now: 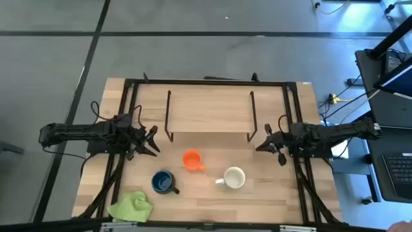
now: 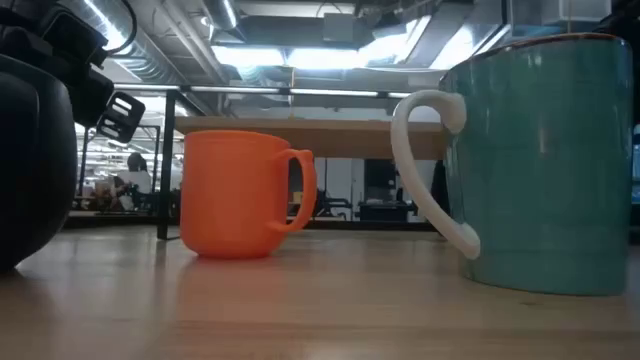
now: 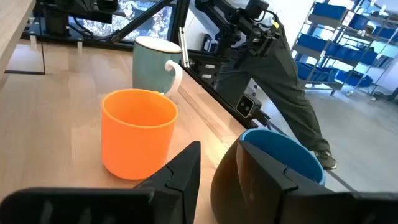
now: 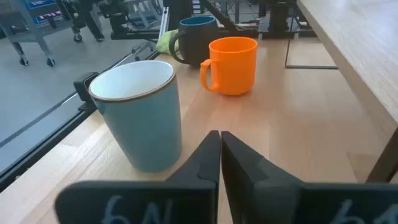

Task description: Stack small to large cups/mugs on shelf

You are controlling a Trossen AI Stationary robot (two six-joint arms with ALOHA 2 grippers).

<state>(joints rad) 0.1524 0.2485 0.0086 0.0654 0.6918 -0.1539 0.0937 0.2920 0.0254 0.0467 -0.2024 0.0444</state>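
No mug had reached the shelf [image 1: 209,116] yet; it stood bare at the upper middle of the high view. All three waited on the surface [image 1: 270,193] below it: the orange mug [image 1: 191,159] at centre, the dark blue mug [image 1: 162,182] at lower left beside the green cloth [image 1: 131,206], and the white mug [image 1: 234,178] at lower right. The left gripper [image 1: 152,140] hovered at mid-left, its fingers spread and grasping nothing. The right gripper [image 1: 262,144] hovered at mid-right, fingers clenched and empty. The job looked barely begun. Next, I judge, one arm would need to reach for the orange mug.
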